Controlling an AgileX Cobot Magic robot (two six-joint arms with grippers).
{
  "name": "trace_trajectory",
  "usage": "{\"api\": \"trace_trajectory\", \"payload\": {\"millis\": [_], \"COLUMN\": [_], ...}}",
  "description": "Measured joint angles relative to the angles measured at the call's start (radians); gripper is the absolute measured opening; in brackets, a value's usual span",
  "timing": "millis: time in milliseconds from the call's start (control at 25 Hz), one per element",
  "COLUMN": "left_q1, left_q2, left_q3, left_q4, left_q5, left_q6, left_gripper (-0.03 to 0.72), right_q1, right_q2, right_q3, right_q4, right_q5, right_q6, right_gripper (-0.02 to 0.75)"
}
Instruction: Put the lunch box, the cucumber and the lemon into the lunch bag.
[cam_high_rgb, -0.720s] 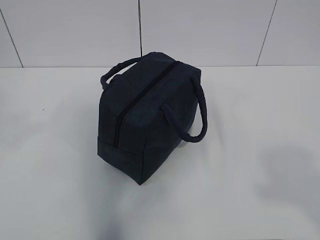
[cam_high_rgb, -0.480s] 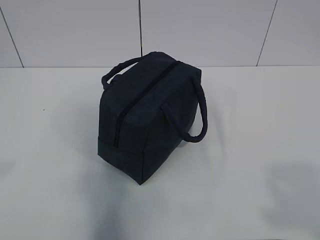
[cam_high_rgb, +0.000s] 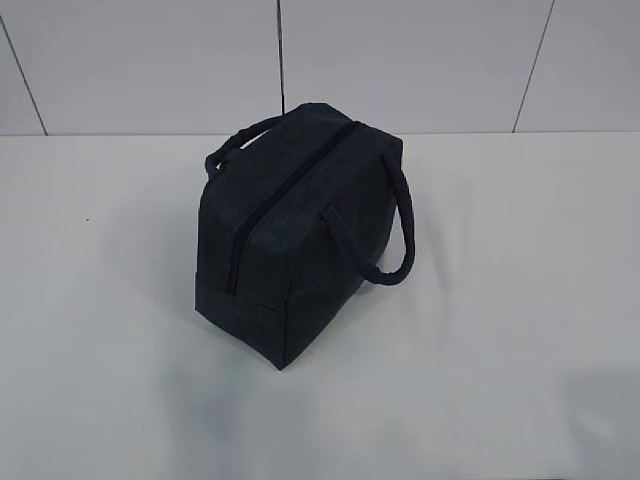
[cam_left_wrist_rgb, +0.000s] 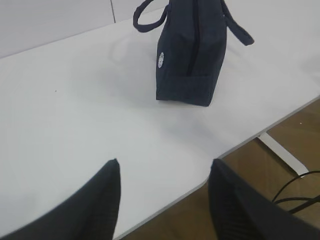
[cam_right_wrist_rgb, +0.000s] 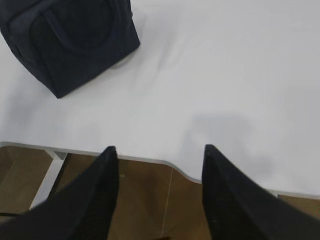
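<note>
The left claw (cam_left_wrist_rgb: 162, 172) hangs spread over the near edge of the white worktop (cam_left_wrist_rgb: 65, 125), its two dark fingers (cam_left_wrist_rgb: 100, 200) wide apart with nothing between them; only their tips show, the rest is cut off by the frame. Well ahead of it stands the lunch bag (cam_high_rgb: 295, 235), upright near the middle of the worktop, a boxy dark navy bag of matte woven fabric with soft corners. A dark zipper (cam_high_rgb: 290, 200) runs along its top and looks closed, though the pull is hard to make out. Two padded loop handles (cam_high_rgb: 385, 245) droop to either side. In the left wrist view a small round white logo (cam_left_wrist_rgb: 160, 59) sits on one long side, its print too small to read. The right claw (cam_right_wrist_rgb: 157, 172) is likewise spread and empty, over the worktop's edge, with brown floor (cam_right_wrist_rgb: 150, 200) and a white leg of the frame (cam_right_wrist_rgb: 47, 175) below it.
</note>
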Motion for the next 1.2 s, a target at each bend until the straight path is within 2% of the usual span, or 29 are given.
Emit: {"api": "trace_trajectory", "payload": {"millis": [360, 520, 800, 1040, 1120, 1200], "left_q1": [0.000, 0.000, 0.000, 0.002, 0.022, 0.070], "left_q2": [-0.045, -0.045, -0.045, -0.045, -0.045, -0.045], "left_q3": [0.187, 0.228, 0.230, 0.230, 0.230, 0.230], "left_q4": [0.025, 0.026, 0.029, 0.029, 0.029, 0.029], "left_q5": [-0.008, -0.107, -0.127, -0.127, -0.127, -0.127], "left_q6": [-0.038, -0.042, -0.044, -0.044, -0.044, -0.044], "left_gripper": [0.379, 0.357, 0.309, 0.302, 0.300, 0.298], "right_q1": [0.000, 0.000, 0.000, 0.000, 0.000, 0.000], "right_q2": [0.000, 0.000, 0.000, 0.000, 0.000, 0.000], "right_q3": [0.109, 0.141, 0.154, 0.154, 0.154, 0.154], "right_q4": [-0.009, -0.011, -0.022, -0.024, -0.024, -0.024], "right_q5": [-0.003, -0.097, -0.129, -0.132, -0.132, -0.132], "right_q6": [0.003, 0.003, 0.003, 0.003, 0.003, 0.003], "right_gripper": [0.401, 0.402, 0.401, 0.401, 0.401, 0.401]}}
